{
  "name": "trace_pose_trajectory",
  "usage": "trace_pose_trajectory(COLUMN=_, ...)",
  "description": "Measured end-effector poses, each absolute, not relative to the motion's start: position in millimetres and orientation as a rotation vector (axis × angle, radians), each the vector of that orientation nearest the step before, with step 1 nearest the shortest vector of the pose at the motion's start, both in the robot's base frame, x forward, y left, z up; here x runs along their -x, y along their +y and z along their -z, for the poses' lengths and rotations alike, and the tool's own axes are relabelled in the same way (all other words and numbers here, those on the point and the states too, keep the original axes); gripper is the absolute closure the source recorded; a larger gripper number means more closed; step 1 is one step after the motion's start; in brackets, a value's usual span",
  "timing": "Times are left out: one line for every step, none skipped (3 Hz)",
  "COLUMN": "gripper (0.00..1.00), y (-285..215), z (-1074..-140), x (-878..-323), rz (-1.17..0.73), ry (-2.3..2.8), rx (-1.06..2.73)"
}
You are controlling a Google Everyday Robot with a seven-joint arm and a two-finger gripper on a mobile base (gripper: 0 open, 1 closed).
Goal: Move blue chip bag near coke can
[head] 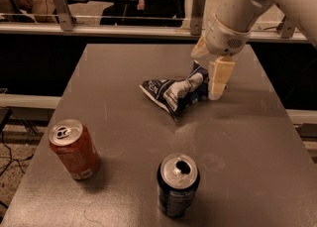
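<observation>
The blue chip bag lies crumpled on the grey table, a little right of the middle. The coke can stands upright near the front left corner. My gripper hangs from the white arm at the upper right, right over the bag's right end. Its fingers are open: the near finger reaches down beside the bag's right tip, the far one shows behind it. The bag rests on the table, with its right tip between the fingers.
A dark navy-blue can with an open top stands at the front, right of the coke can. A rail with metal posts runs behind the table's far edge. The table's right edge is close to the gripper.
</observation>
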State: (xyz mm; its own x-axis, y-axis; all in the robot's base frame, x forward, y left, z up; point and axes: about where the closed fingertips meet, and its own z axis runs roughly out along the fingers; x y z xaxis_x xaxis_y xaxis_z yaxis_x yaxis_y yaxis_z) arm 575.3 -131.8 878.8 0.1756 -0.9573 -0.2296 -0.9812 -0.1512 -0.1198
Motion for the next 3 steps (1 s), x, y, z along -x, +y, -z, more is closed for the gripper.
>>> trace_pose_trajectory(gripper=0.40, y=-129, z=-870, x=-584, rz=-0.168, ry=1.879, rx=2.267)
trace_pose_trajectory(gripper=0.64, y=-122, z=-872, x=-587, rz=-0.170, ry=1.870, rx=2.298)
trace_pose_trajectory(gripper=0.87, y=-106, z=-885, x=-575, rz=-0.165, ry=1.813, rx=2.328)
